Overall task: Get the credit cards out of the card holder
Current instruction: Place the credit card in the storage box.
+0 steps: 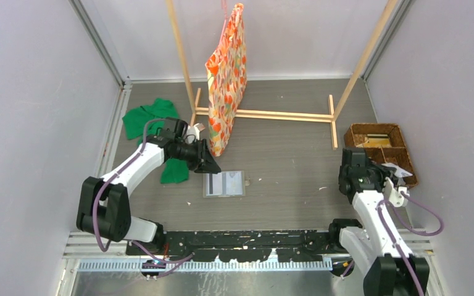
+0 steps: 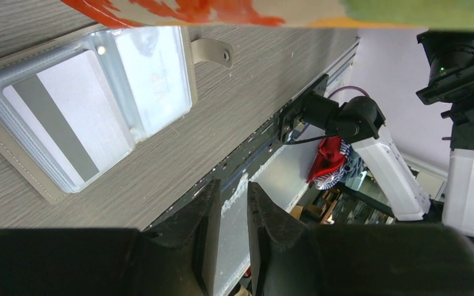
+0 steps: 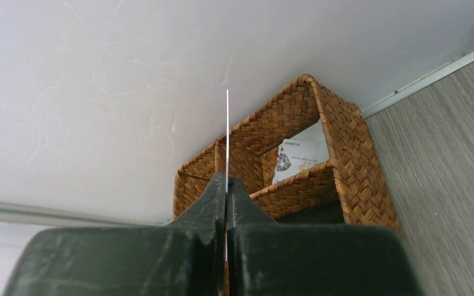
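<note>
The grey card holder (image 1: 224, 184) lies open and flat on the table. In the left wrist view the card holder (image 2: 86, 105) shows a white card with a dark stripe (image 2: 55, 126) under a clear pocket. My left gripper (image 1: 207, 161) hovers just behind the holder's left end, and in its own view the left gripper (image 2: 234, 191) has its jaws a narrow gap apart and empty. My right gripper (image 1: 396, 174) is at the brown wicker basket (image 1: 379, 145), shut on a thin white card (image 3: 226, 142) seen edge-on. Another card (image 3: 299, 159) lies in the basket (image 3: 345, 160).
An orange patterned bag (image 1: 227, 74) hangs from a wooden rack (image 1: 265, 115) at the back, close to the left gripper. A green cloth (image 1: 151, 120) lies at the back left. Walls close in on both sides; the basket stands against the right wall.
</note>
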`<state>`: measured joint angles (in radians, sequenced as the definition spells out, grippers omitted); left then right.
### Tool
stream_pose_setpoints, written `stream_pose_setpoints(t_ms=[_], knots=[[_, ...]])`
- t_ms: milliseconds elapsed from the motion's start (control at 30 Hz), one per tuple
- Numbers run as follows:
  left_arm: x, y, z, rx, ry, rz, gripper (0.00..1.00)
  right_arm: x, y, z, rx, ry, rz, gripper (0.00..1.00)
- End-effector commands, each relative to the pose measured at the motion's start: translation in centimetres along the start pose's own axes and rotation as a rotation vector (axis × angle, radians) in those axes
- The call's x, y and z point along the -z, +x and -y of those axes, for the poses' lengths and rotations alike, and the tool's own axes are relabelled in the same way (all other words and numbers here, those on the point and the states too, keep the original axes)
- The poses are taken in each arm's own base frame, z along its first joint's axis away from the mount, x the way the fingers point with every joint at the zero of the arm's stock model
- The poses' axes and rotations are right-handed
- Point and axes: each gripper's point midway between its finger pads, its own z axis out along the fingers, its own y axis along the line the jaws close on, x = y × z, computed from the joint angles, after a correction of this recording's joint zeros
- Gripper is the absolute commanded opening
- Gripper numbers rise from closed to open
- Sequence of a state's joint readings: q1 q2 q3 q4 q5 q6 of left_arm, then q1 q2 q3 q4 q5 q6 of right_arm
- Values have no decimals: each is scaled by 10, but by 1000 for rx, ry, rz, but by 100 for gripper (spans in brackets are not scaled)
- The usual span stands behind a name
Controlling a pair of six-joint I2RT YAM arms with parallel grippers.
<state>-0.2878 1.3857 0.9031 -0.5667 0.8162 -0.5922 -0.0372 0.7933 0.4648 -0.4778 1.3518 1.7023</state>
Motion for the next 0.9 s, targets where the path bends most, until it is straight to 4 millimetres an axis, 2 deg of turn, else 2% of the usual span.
stream_pose_setpoints(t_ms=[0, 100, 267, 367, 500, 867], knots=[[3, -11, 11, -26, 19, -7, 23, -7, -14, -26, -403, -20, 125, 1], [1, -14, 11, -19, 14, -18, 22, -10, -12, -32, -434, -37, 171, 1], [-3, -17, -4, -10, -60, -46, 21, -18, 0, -43, -401, -61, 228, 0], [-7, -16, -8, 19, -65, -66, 19, -28, 8, -37, -428, -32, 244, 1], [-9, -14, -12, 39, -77, -60, 18, -43, 7, -31, -468, 5, 285, 1], [-14, -13, -24, 76, -109, -56, 18, -62, 13, -32, -417, 27, 348, 1]])
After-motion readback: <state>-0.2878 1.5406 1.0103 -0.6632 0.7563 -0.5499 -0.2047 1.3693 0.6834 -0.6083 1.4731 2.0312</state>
